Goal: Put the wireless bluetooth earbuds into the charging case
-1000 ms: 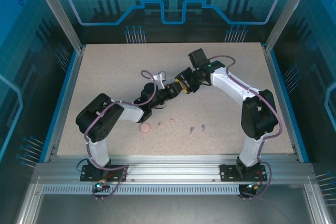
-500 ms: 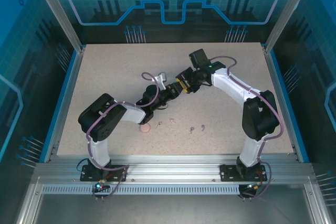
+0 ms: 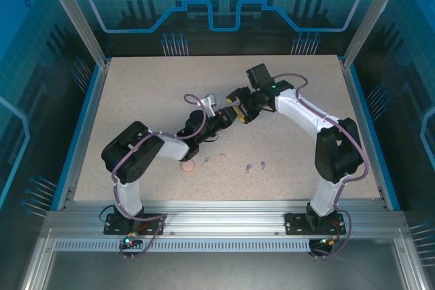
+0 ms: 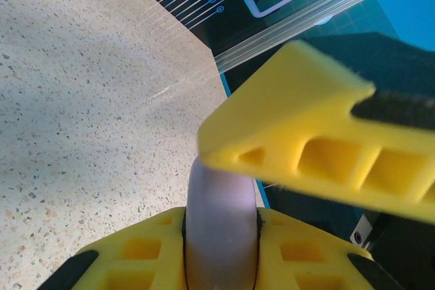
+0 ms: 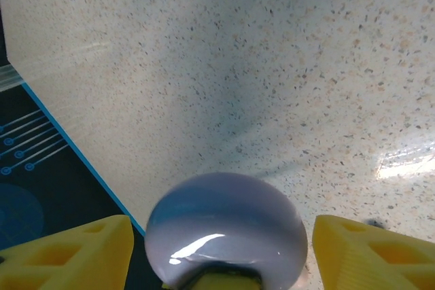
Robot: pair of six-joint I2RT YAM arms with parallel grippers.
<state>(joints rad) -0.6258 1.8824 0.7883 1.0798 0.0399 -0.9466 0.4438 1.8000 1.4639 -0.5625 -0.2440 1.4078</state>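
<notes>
The speckled table (image 3: 136,100) bears a pink case (image 3: 187,165) near its front edge. Up and to the right of that pink case, above the table's middle, the left gripper (image 3: 226,117) is pinched on a lavender case (image 4: 221,215), held on edge between its yellow fingers. The right gripper (image 5: 224,252) meets it there, its fingers spread to either side of the lavender case and just clear of it. Just right of the pink case lie two pink earbuds (image 3: 223,158). Farther right of it lie two purple earbuds (image 3: 262,164), loose on the table.
</notes>
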